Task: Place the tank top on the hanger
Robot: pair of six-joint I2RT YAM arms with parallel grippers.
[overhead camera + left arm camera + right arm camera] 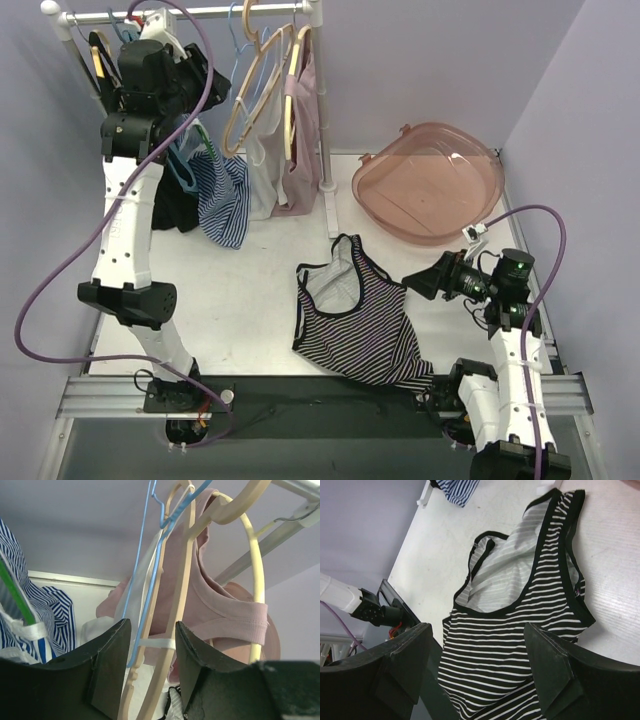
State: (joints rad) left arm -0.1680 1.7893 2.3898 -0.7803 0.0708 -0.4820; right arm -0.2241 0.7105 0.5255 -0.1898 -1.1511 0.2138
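The white worktop (260, 290) sits in a booth of lavender walls (450, 60), which close in at the back and on both sides. An aluminium rail (100, 395) and a dark strip run along its near edge, where the arm bases are mounted. A clothes rail (200, 12) crosses the far left corner. It carries tan wooden hangers (262, 85), a pink top (305, 130), a white garment (262, 175), a blue-and-white striped garment (225, 195) and a black garment (175, 205), all crowded together and hanging down to the surface. A translucent pink tub (430, 185) rests at the far right, close to the right wall. The tank top (355, 320) lies flat near the middle of the front edge, its neck toward the back showing the grey inside and its hem reaching the dark strip. Bare worktop lies to its left as far as the left arm, and a narrower band separates it from the tub. The left arm is raised to the rail. Its tool (150, 627) is released, fingers apart, and the pale-blue hanger (155, 580) hangs on the rail among the wooden ones, its rod passing through the gap without being pinched. The right tool (418, 283) hovers just to the right of the tank top, spread wide and holding nothing, with the right wall close behind that arm.
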